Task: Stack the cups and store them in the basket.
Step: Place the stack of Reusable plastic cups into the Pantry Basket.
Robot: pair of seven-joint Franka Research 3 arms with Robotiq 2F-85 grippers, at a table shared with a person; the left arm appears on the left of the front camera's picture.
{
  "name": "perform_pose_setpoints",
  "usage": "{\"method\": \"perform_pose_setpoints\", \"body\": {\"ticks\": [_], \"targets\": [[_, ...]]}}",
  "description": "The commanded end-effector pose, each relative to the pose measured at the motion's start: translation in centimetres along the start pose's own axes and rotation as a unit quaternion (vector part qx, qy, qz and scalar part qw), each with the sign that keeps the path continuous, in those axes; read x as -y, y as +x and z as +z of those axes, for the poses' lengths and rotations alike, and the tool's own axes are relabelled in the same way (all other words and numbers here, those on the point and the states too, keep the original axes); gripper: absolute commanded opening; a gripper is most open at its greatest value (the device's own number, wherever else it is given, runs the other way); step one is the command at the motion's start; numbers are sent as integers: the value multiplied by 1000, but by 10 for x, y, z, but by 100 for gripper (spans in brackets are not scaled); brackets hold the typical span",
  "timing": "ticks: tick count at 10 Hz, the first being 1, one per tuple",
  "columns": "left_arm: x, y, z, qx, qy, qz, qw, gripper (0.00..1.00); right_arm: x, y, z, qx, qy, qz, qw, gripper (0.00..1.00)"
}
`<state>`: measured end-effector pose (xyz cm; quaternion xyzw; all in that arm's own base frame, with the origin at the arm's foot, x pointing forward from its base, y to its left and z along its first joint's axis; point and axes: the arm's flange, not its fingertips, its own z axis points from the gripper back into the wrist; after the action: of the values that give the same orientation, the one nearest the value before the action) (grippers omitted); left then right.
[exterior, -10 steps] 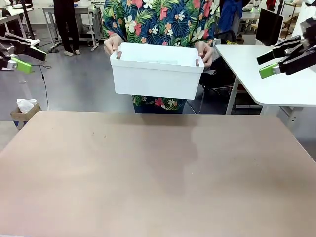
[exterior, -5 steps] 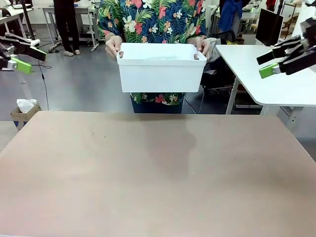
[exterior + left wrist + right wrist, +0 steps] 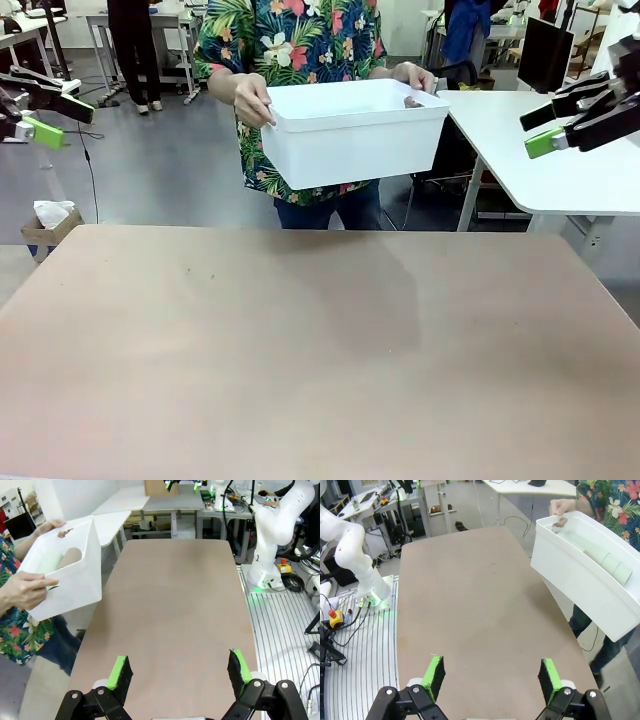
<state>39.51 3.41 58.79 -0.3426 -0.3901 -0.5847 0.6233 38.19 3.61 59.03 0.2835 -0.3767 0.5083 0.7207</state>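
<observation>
A person's hands (image 3: 252, 98) hold the basket (image 3: 352, 135), cups (image 3: 602, 557) stacked inside, beyond the table's (image 3: 320, 350) far edge; both grippers (image 3: 180, 672) (image 3: 490, 677) hang released.

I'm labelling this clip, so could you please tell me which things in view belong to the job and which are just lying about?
Job:
- basket, held off the table by the person's hands
- stacked cups lying inside it

Lying about:
- cardboard box on the floor
- white side table
</observation>
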Motion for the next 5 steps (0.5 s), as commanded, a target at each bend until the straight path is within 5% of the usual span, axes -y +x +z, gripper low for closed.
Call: {"method": "perform_pose_setpoints", "body": {"ticks": [1,5], "targets": [[0,0,1,-6,-6,0,1000,100,0,4,1,8,2,-7,1000,100],[0,0,1,-6,-6,0,1000,100,0,4,1,8,2,-7,1000,100]]}}
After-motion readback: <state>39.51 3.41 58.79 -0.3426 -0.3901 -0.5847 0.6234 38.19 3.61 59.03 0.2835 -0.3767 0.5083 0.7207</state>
